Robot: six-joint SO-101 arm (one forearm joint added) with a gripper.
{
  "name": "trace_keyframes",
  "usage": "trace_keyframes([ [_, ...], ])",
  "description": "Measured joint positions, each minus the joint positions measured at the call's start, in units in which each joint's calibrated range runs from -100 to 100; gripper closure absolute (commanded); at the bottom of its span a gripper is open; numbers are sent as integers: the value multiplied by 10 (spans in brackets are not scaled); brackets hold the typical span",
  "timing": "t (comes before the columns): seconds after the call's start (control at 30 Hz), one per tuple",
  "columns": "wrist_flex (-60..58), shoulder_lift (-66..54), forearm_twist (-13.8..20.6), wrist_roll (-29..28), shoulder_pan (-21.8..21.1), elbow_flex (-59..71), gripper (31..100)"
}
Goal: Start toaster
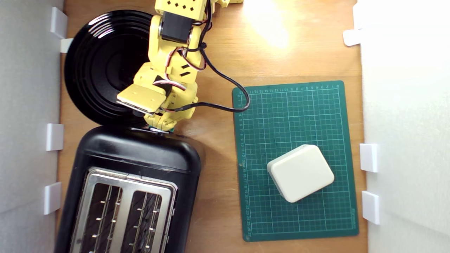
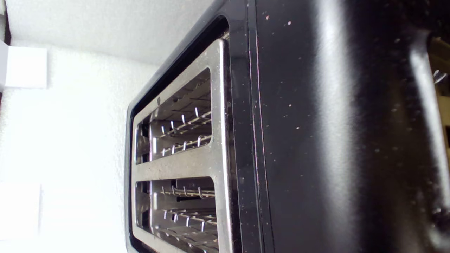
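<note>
Exterior view: the toaster [image 1: 140,165] stands at seven o'clock on the wooden table [image 1: 218,196], its silver top plate [image 1: 128,186] and two wire-guided slots facing up; the yellow arm [image 1: 168,70] reaches down from twelve o'clock over the round black plate [image 1: 95,70], which lies at ten o'clock, just beside the toaster's end; the hand [image 1: 162,127] sits at the toaster's upper end, touching or nearly touching the black casing; a trace of teal shows just beside it; whether the hand is released or clenched cannot be told, the fingers being hidden beneath the wrist. A green cutting mat [image 1: 295,116] lies at four o'clock, carrying a cream rounded box [image 1: 300,173], well apart from the toaster. Wrist view: the glossy black casing fills the frame at close range; both slots appear empty.
</note>
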Motion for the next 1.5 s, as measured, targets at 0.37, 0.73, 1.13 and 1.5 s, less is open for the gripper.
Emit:
trace_keyframes([
  [0.37,-47,-3,1,0,0,32,989],
  [0.73,-104,-4,2,1,1,73,989],
  [1.13,-106,-4,2,1,1,74,989],
  [1.5,-35,-2,1,-3,1,26,989],
])
